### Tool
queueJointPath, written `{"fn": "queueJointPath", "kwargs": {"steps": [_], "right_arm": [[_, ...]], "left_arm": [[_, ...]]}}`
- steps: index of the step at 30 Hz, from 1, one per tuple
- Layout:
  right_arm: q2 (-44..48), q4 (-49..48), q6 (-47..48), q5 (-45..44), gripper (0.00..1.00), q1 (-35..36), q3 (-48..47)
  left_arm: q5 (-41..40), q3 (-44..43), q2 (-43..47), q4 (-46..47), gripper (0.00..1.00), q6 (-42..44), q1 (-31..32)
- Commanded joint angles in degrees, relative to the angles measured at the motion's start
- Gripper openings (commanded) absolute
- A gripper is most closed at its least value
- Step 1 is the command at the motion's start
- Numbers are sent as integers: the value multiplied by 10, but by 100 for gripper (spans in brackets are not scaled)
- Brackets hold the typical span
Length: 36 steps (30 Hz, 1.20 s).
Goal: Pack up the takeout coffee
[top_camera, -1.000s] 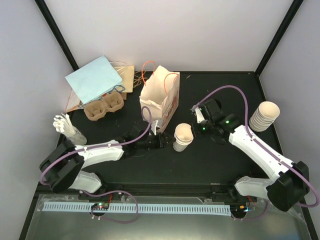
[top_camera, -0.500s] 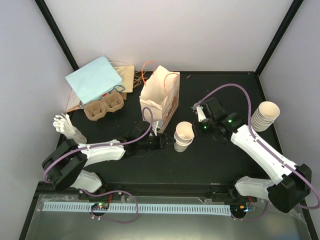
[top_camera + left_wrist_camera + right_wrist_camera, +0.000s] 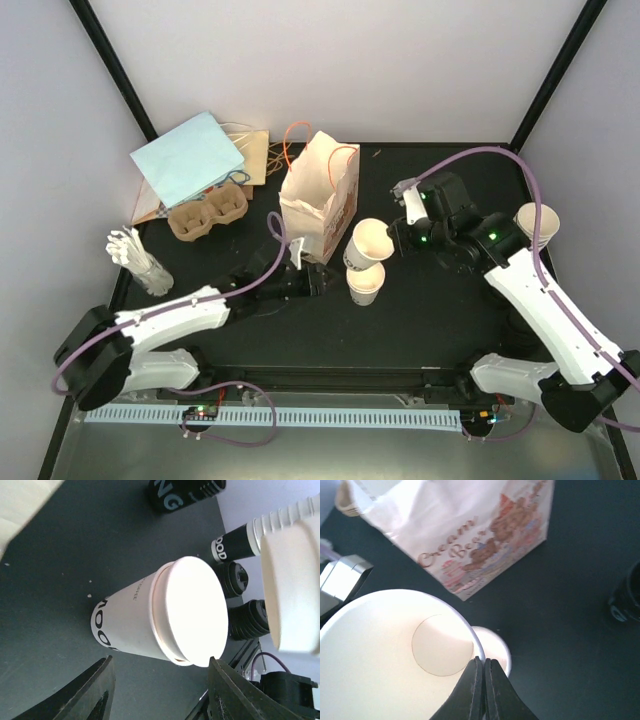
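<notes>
Pinching the rim of one cup [image 3: 370, 242], my right claw [image 3: 483, 679] is shut tight on the thin paper edge. One finger is inside the cup and one is outside. The cup hangs in the air, tipped a bit, just to the right of the bag [image 3: 322, 195]. From my right wrist I can look right down into it and see its round bottom.

A second cup [image 3: 366, 283] stands upright on the black table [image 3: 440, 320]. It is in front of the bag's right corner, under the cup I hold and a little nearer to me. The two cups look like they overlap from above, but I cannot tell if they touch.

My left claw [image 3: 322, 284] lies low over the table, in front of the bag, and points at the standing cup from the left. Its fingers [image 3: 102, 690] are spread apart and hold nothing. The standing cup is just past their tips, in line with the gap between them.

Left of the bag sits a brown tray [image 3: 208, 215] beside a blue sheet [image 3: 188, 158]. Far to the right of the bag is a stack of cups [image 3: 535, 228].
</notes>
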<state>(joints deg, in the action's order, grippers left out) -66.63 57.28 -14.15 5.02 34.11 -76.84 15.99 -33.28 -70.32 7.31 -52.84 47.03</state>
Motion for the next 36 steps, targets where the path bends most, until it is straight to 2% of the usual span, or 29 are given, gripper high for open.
{"fn": "queueJointPath", "kwargs": {"steps": [1, 5, 11, 16, 22, 28, 36], "right_arm": [[10, 20, 20, 57, 1, 45, -29], [-4, 12, 19, 42, 1, 123, -45], [-45, -14, 12, 4, 1, 221, -39], [-93, -68, 7, -42, 2, 285, -8], [-152, -124, 4, -88, 2, 324, 22], [-183, -182, -2, -80, 5, 334, 62], [-192, -198, -5, -87, 26, 336, 83]], "left_arm": [[-65, -12, 68, -105, 53, 44, 0], [-80, 6, 159, -165, 54, 66, -37], [-96, 6, 324, -291, 58, 139, -180], [-78, -20, 375, -375, 61, 190, -265], [-48, -18, 369, -386, 61, 197, -279], [-36, -6, 363, -374, 62, 196, -279], [-27, -4, 349, -364, 62, 199, -279]]}}
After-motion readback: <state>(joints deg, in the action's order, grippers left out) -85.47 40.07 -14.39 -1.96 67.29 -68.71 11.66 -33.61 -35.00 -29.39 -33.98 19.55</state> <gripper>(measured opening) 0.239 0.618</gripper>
